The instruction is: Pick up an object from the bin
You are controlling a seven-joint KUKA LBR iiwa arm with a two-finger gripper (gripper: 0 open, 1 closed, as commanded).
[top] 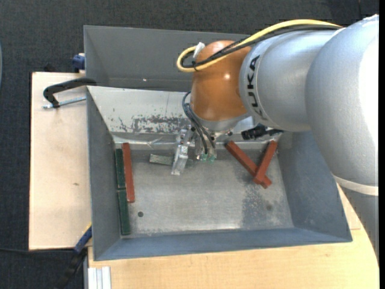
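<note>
Arm reaching down into the grey bin [210,242]
The gripper [180,160] is hanging low near the back wall, with a small flat grey block [159,159] lying just beside it on the view's left; how wide it is standing, I cannot tell.

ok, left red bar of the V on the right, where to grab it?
Take the left red bar near its upper free end, from above, closing across its narrow width. Its lower end meets the other red bar at the V's tip, so it is likely crowded there; higher up, bare floor lies on both sides.
</note>
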